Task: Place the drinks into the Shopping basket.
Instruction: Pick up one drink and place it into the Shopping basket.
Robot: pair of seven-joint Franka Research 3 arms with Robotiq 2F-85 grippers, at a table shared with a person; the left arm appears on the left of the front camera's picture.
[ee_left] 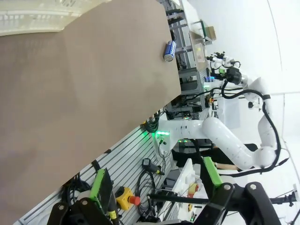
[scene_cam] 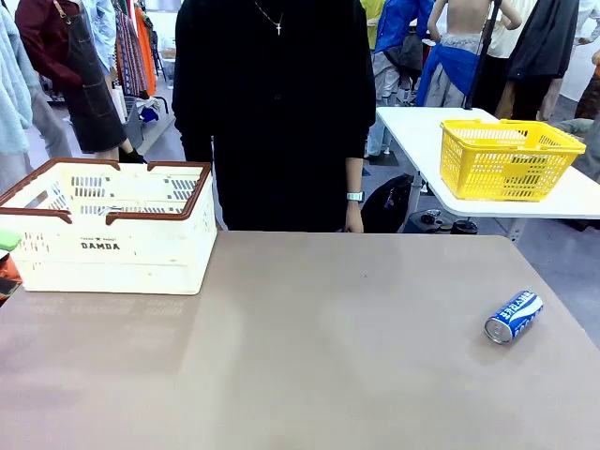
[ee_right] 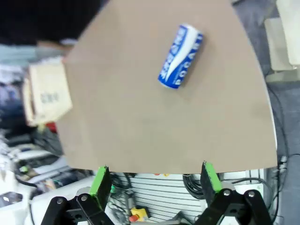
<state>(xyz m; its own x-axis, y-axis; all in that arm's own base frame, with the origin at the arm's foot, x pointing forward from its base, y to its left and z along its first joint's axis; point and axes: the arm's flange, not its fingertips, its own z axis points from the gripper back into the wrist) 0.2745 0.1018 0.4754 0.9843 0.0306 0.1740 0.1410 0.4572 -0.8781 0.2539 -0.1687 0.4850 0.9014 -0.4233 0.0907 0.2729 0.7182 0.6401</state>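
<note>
One blue can (scene_cam: 513,317) lies toppled at right, awaiting pickup; basket (scene_cam: 112,253) far left; left claw (ee_left: 156,177) and right claw (ee_right: 155,178) spread, empty.

Shopping basket (scene_cam: 141,267) cut by left edge.

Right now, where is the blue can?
Front view: the blue can lies on its side near the table's right edge, opposite the Shopping basket at left.

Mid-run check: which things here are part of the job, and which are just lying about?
Job: blue can, on its side at the right; cream Shopping basket, far left.
Lying about: yellow mesh basket on the white table behind.
</note>
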